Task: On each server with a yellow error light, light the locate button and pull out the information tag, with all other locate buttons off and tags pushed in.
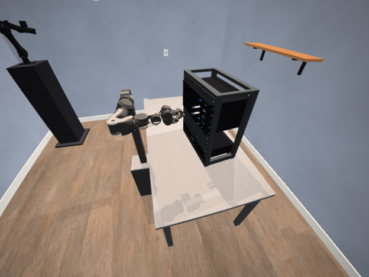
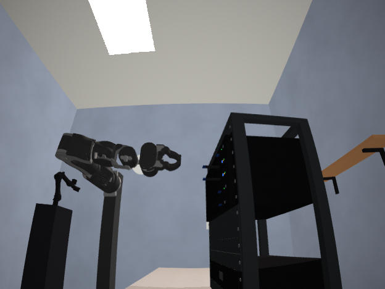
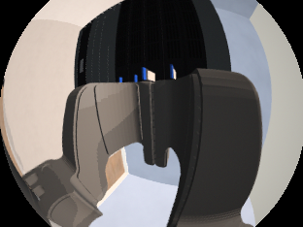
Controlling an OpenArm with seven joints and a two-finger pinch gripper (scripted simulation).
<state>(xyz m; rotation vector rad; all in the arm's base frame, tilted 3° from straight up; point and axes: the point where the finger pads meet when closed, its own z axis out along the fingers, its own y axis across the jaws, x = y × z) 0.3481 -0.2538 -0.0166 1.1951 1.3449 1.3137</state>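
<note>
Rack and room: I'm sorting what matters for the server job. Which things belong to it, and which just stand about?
Job:
rack
two pulled-out tags
claw, shut, holding nothing
table

Standing about:
orange wall shelf
black pedestal
wall outlet

Claw (image 2: 178,161) shut, empty, well apart from rack (image 2: 239,174) w/ two tags (image 2: 211,167) out.

You get even, dim light from a ceiling panel (image 2: 123,26); the table (image 1: 178,179) mirrors softly below the claw; the wrist view bulges at its rim.
</note>
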